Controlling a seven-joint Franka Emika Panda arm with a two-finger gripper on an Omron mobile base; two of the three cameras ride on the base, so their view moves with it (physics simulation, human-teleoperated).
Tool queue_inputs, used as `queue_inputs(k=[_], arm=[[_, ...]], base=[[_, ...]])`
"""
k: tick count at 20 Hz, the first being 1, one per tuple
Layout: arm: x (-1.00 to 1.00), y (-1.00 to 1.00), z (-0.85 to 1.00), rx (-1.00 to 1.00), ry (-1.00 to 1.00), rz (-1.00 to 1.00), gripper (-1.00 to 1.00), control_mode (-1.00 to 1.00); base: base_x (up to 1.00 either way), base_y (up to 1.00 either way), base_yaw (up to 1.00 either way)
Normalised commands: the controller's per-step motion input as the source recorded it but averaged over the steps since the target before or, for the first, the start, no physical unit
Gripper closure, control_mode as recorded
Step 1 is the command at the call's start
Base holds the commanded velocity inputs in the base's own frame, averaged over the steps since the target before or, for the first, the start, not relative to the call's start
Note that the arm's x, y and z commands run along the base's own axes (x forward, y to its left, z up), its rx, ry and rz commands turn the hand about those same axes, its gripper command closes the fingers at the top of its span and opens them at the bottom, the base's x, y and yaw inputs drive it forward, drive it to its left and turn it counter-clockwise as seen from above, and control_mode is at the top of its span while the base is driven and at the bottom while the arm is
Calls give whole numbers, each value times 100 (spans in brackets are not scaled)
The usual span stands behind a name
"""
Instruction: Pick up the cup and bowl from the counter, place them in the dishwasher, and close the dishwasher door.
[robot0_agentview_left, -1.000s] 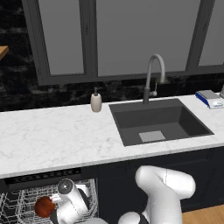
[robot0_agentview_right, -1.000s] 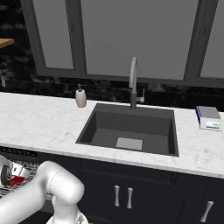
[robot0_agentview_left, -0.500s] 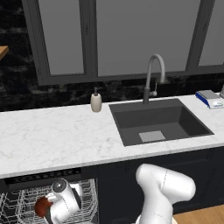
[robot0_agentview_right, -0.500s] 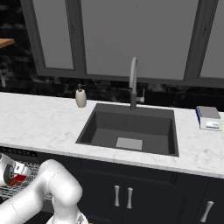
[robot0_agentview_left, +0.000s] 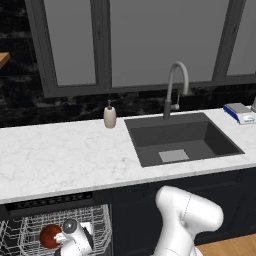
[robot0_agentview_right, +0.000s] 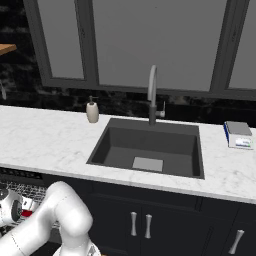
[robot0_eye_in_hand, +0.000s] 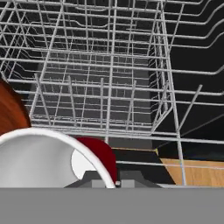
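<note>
My pincer (robot0_eye_in_hand: 106, 180) is closed on the rim of the cup (robot0_eye_in_hand: 48, 157), low in the dishwasher (robot0_agentview_left: 55, 227) rack. The bowl (robot0_agentview_left: 50, 236) sits in that rack just beside it. Farther back, the worktop (robot0_agentview_left: 60, 155) carries a soap dispenser (robot0_agentview_left: 109, 117).

We see a black marbled backsplash (robot0_agentview_left: 60, 107) beneath grey frosted window panels (robot0_agentview_left: 145, 42) in dark frames. A dark sink (robot0_agentview_left: 182, 140) sits right of centre with a curved grey faucet (robot0_agentview_left: 175, 87) behind it. A beige soap dispenser (robot0_agentview_left: 109, 116) stands left of the sink. Dark cabinet fronts (robot0_agentview_right: 150, 225) carry grey handles, and wooden floor (robot0_agentview_left: 230, 246) shows at the near right.
</note>
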Motion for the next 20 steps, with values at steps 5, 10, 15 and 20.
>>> queue_inputs(k=[5, 10, 15, 20], arm=[[0, 1, -55, 0, -6, 0, 100, -100], [0, 4, -1, 0, -1, 0, 100, -100], [0, 8, 0, 0, 0, 0, -100, -100], [0, 1, 8, -1, 0, 0, -100, -100]], base=[[0, 0, 0], [0, 0, 0], [0, 0, 0], [0, 0, 0]])
